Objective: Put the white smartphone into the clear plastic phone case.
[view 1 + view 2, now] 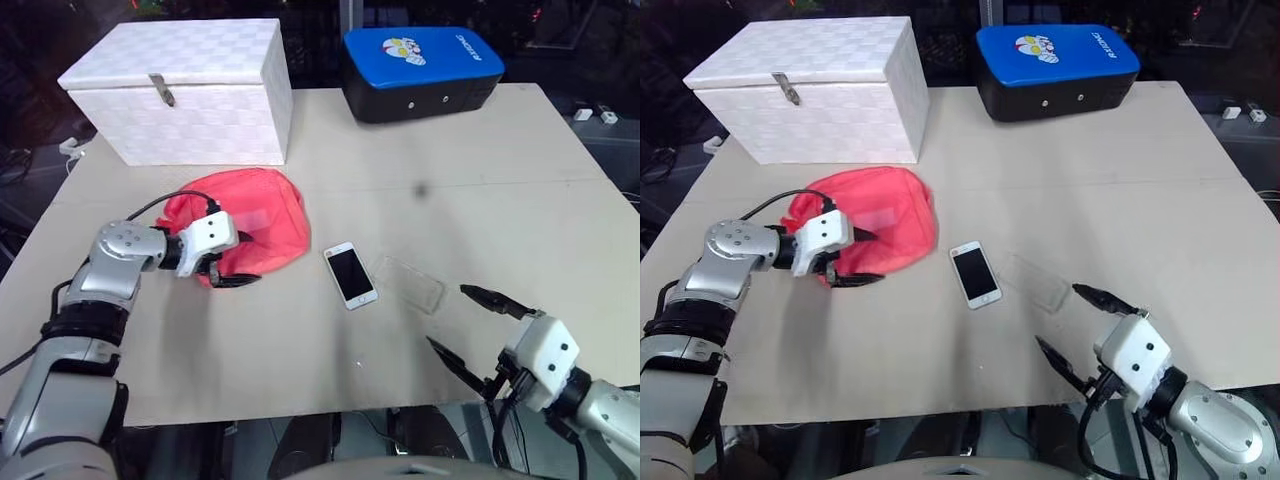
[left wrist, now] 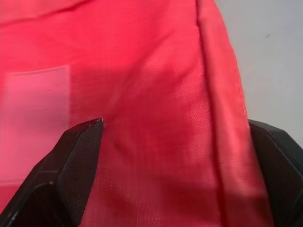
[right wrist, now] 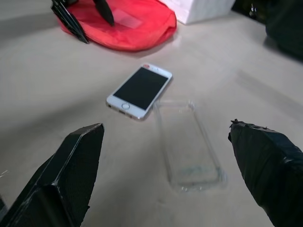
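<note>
While the clear plastic phone case [image 3: 188, 147] lies empty beside the white smartphone [image 3: 140, 91], both the left gripper [image 1: 232, 266] and right gripper [image 1: 468, 325] are spread apart, holding nothing.

Near edge of red pouch [image 1: 262, 215] is hidden by left gripper [image 1: 228, 262]. Far edge of blue case [image 1: 420, 55] is in view below frame top.
</note>
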`<control>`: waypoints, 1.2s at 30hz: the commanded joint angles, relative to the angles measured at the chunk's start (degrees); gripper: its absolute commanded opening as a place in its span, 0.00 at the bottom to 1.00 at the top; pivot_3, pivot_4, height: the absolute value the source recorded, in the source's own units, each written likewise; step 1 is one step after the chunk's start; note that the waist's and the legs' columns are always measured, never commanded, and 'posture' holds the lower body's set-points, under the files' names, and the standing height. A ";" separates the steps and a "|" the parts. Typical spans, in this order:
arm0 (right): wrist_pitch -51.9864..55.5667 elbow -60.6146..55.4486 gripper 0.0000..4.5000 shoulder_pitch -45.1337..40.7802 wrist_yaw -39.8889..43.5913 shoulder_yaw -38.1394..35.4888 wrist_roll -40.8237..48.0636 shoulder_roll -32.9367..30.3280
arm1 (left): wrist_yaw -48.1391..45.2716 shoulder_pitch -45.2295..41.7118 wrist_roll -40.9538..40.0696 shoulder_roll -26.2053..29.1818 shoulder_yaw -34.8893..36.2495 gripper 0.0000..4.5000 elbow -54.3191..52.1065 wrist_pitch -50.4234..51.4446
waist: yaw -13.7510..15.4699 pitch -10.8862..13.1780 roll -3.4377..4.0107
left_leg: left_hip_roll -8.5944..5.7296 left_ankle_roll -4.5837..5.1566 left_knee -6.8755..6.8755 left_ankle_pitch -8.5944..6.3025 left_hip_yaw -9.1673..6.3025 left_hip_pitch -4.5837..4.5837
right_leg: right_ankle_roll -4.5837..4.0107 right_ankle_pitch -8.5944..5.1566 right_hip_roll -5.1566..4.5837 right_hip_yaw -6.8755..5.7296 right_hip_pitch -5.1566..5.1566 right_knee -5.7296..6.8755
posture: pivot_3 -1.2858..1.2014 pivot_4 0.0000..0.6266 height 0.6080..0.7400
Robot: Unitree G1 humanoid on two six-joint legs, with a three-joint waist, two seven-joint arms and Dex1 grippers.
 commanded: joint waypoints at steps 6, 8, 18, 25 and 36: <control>4.91 2.14 1.00 -6.24 2.15 3.22 3.92 -1.82 | -11.46 3.79 -5.18 7.41 7.68 0.99 4.99 2.17 | -0.57 0.04 0.01 | 0.04 0.00 0.02 0.00 0.04 -0.06 | -0.02 -0.01 0.07 0.02 -0.08 0.04 | 0.52 0.24 1.00; 4.89 4.28 1.00 -8.61 2.69 5.53 2.62 -2.20 | -17.69 7.09 -15.11 7.33 11.08 0.99 -6.09 15.65 | -0.48 0.04 -0.02 | 0.00 0.01 0.04 -0.01 0.04 -0.13 | -0.01 0.00 0.01 0.01 -0.10 -0.01 | 0.52 0.24 1.00; 5.51 6.43 1.00 -11.67 1.37 8.99 1.29 -1.23 | -4.92 12.55 -20.51 -0.69 5.83 0.99 -48.66 38.86 | 1.35 0.08 -0.03 | -0.02 0.00 0.07 0.00 -0.18 -0.27 | -0.01 0.00 -0.09 -0.17 -0.09 -0.08 | 0.52 0.24 1.00; 0.61 2.19 1.00 -1.46 1.34 2.73 -0.23 -2.12 | -0.54 -3.78 -12.48 -15.47 -11.02 0.99 -46.04 45.97 | 1.53 0.07 -0.07 | -0.15 -0.07 0.21 0.04 -0.14 -0.29 | 0.02 0.00 -0.07 -0.16 -0.01 -0.07 | 0.52 0.24 1.00; -1.84 -5.40 1.00 20.69 1.55 -12.00 2.51 2.18 | -3.98 -14.16 -0.37 -28.08 -24.97 0.99 -29.17 32.95 | 1.40 0.08 -0.05 | -0.15 -0.07 0.19 0.04 -0.12 -0.25 | 0.09 -0.06 -0.03 -0.08 0.02 -0.04 | 0.52 0.24 1.00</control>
